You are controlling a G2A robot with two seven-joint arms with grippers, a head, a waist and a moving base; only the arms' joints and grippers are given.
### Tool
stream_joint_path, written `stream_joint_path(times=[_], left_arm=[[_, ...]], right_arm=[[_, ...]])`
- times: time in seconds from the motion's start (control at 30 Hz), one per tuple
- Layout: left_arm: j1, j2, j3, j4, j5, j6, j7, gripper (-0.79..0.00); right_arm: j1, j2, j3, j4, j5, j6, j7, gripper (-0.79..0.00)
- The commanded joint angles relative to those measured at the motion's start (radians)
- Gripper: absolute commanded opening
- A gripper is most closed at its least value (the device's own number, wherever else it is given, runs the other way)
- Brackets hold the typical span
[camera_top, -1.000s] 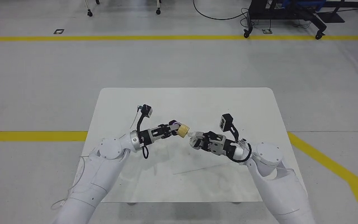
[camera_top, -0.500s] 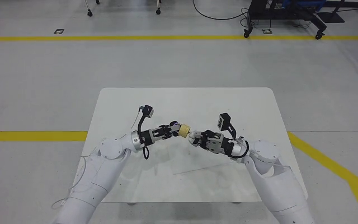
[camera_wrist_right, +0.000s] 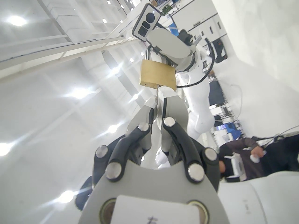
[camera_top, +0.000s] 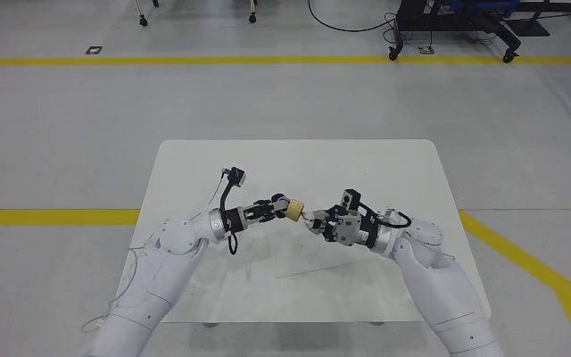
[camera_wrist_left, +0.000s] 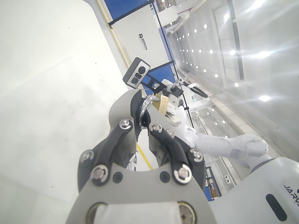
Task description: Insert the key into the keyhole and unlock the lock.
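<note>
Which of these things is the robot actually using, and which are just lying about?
In use: brass padlock with silver shackle, gripped by the left end effector; thin silver metal key, pinched in the right end effector, tip at the keyhole.
Just about: white rectangular table beneath; yellow floor lines; black wheeled cart beyond.

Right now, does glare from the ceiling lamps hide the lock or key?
Left wrist view: lamp flares streak away from the lock, none over it. Right wrist view: flares sit beside the lock; key readable. Top view: no glare.
</note>
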Motion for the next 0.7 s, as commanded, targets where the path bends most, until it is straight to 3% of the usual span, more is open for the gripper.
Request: stream_joint_path(times=[0.0,0.67], left_arm=[[0.000,0.001,0.000,0.000,0.006,-0.008,0.002,-0.785],[0.012,0.013,0.010,-0.040,0.160,-0.124,0.040,-0.785]], right_arm=[[0.010,-0.001,-0.005,0.024,0.031,0.028,0.015,-0.785],[0.060,0.008,-0.032,0.109,0.083,0.159,0.051,-0.785]])
